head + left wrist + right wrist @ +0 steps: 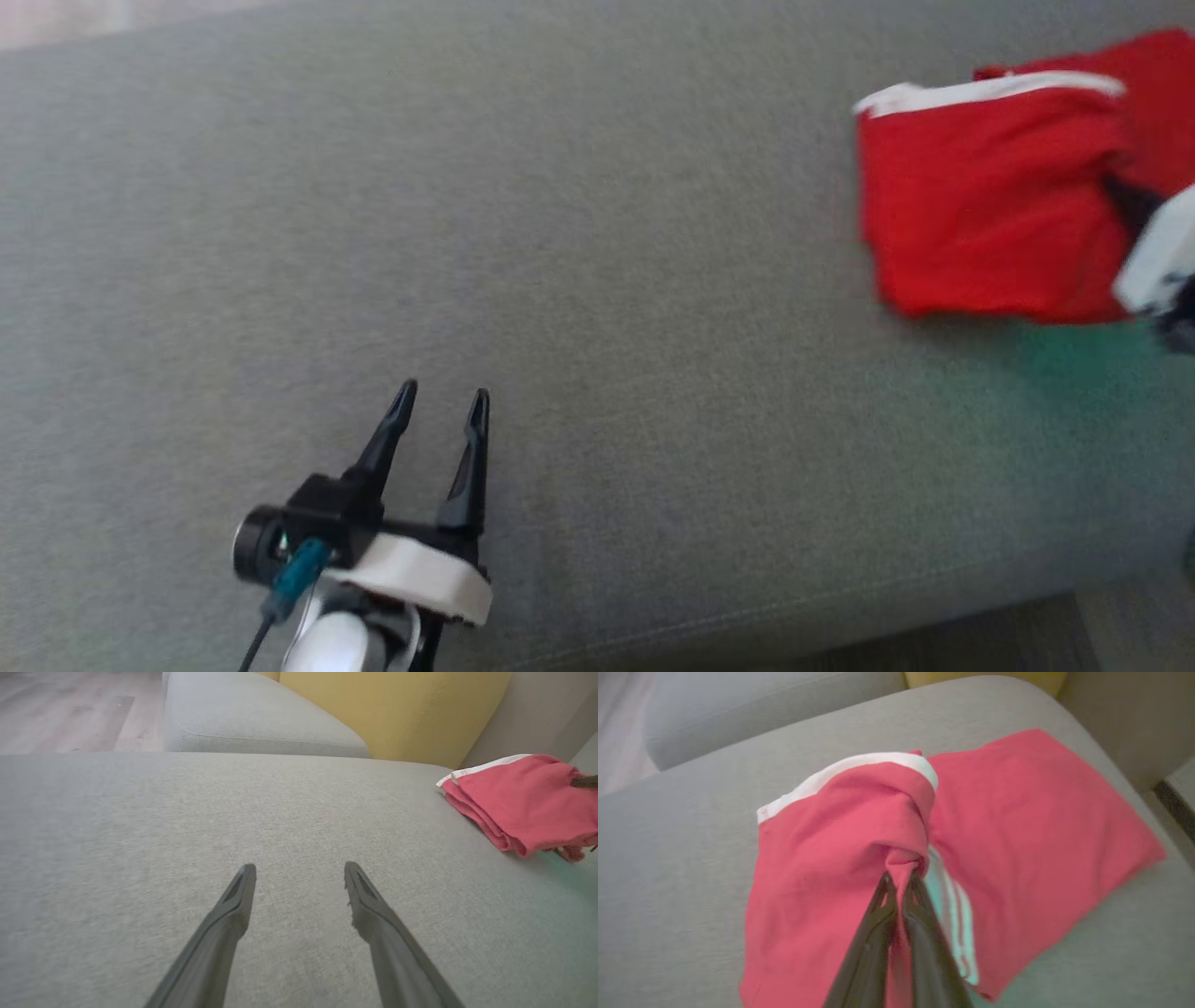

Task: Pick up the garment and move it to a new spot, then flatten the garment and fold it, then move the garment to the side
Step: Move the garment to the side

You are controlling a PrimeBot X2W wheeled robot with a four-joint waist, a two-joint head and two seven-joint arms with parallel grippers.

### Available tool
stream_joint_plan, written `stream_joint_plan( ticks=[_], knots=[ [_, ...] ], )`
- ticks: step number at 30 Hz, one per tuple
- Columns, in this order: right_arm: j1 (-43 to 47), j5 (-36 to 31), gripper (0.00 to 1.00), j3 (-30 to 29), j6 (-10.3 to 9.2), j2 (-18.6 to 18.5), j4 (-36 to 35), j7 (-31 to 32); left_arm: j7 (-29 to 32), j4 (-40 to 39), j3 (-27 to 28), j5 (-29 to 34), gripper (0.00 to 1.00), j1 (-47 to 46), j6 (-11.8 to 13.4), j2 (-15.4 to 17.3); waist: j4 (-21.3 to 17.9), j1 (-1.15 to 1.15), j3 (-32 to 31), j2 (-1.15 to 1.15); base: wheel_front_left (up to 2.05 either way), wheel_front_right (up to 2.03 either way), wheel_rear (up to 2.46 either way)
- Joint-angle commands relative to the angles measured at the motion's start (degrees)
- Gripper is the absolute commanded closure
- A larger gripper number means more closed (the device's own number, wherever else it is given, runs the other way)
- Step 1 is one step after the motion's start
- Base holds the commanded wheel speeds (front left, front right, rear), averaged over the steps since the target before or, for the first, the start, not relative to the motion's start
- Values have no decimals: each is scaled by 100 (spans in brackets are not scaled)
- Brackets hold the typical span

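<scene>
The garment (990,201) is red with a white band, folded into layers on the grey sofa seat at the far right of the head view. In the left wrist view the garment (523,800) lies at the right edge. My right gripper (901,879) is shut on a bunched pinch of the garment (840,835), and the cloth rises in a ridge at the fingertips. Its pale forearm (1158,252) enters at the right edge of the head view. My left gripper (443,401) hangs open over bare seat at the lower left, well apart from the garment.
The grey sofa seat (560,280) spreads wide to the left of the garment. Its front edge (840,616) runs along the bottom right. A yellow cushion (397,709) and a second grey seat (247,723) stand beyond, with wooden floor (70,709) to the left.
</scene>
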Motion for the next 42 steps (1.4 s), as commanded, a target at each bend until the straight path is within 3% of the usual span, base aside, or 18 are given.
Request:
stream_joint_plan(
  ticks=[1, 10, 11, 12, 13, 20, 27, 37, 42],
  knots=[
    [-383, -112, 100, -39, 39, -217, -172, 60, -70, -120, 118, 59, 0, -137, -12, -17, -152, 0, 288, 0, 0, 0, 0],
    [-1024, -1725, 100, -453, 39, -1215, 731, -67, -70, -134, 215, 177, 0, -60, -20, -17, 323, 0, 470, 0, 0, 0, 0],
    [-1083, -1938, 71, -533, 39, -1261, 822, -188, -70, -163, 251, 192, 0, -42, -13, -17, 362, 0, 483, 0, 0, 0, 0],
    [-1140, -2181, 21, -624, 39, -1291, 896, -365, -70, -193, 285, 197, 0, -27, -5, -17, 392, 0, 494, 0, 0, 0, 0],
    [-1224, -2672, 0, -837, 39, -1259, 1059, -714, -70, -250, 332, 175, 0, -7, 14, -17, 431, 0, 497, 0, 0, 0, 0],
    [-1194, -3702, 0, -1185, 39, -1007, 1119, -1649, -70, -397, 348, 37, 0, 33, 152, -17, 435, 0, 340, 0, 0, 0, 0],
    [-703, -3983, 0, -1490, 39, -438, 239, -2489, -70, -435, 542, -185, 0, 177, 410, -17, 414, 0, -208, 0, 0, 0, 0],
    [1777, -3530, 0, -1454, 39, 865, -2040, -2935, -70, -392, 921, -53, 0, 640, 604, -17, 568, 0, -1151, 0, 0, 0, 0],
    [3020, -3236, 0, -1191, 39, 1541, -2413, -3598, -70, -308, 1159, 54, 0, 868, 613, -17, 705, 0, -1468, 0, 0, 0, 0]
  ],
)
